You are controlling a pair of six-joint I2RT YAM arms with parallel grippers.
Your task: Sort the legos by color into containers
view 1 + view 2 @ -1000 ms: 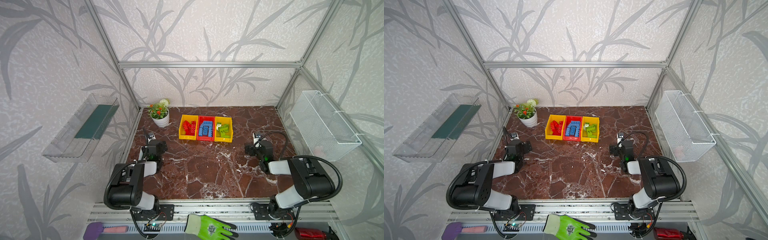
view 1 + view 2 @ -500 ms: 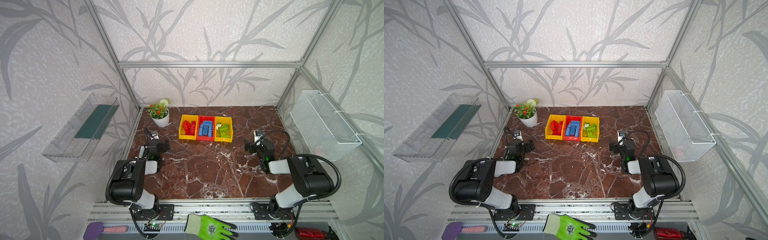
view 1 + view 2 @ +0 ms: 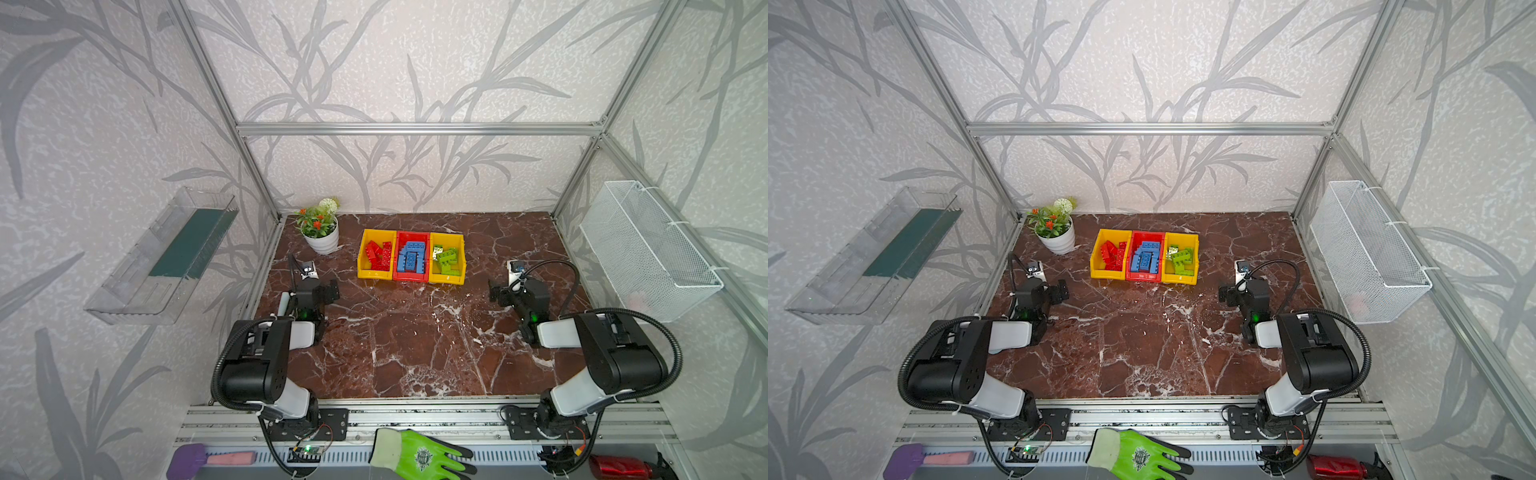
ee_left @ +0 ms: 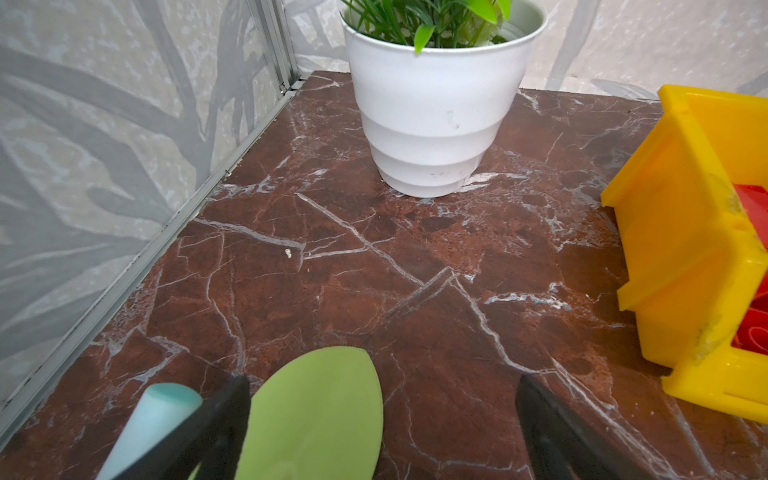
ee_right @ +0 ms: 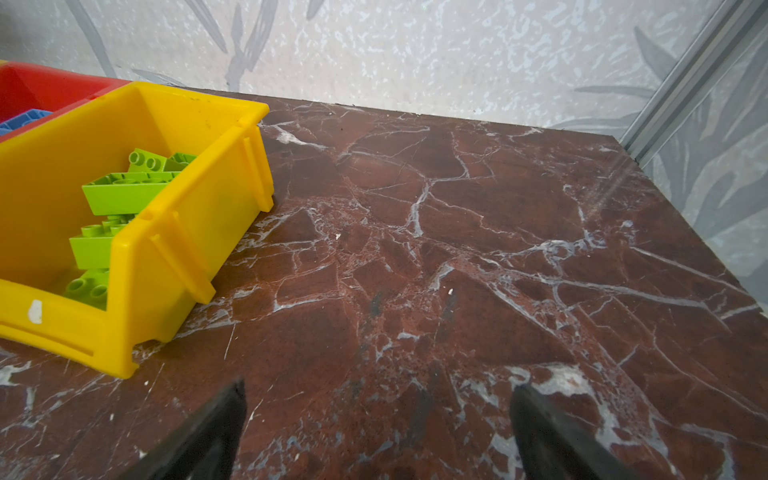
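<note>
Left gripper [image 3: 313,287] edged back and swung slightly toward bins [image 3: 411,276]. Right gripper [image 3: 515,287] crept back a touch. Small moves only.

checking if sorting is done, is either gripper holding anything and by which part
Nothing is held: the left gripper and right gripper both stand open, and the legos lie in the containers. A blurred green shape nearby is unpinched.

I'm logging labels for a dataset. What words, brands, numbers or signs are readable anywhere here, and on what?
No text can be read in any view.
Green glove: round dark printed emblem on its back, too blurred to read.
Red container: faint small marks on its front lip, too small to read.
</note>
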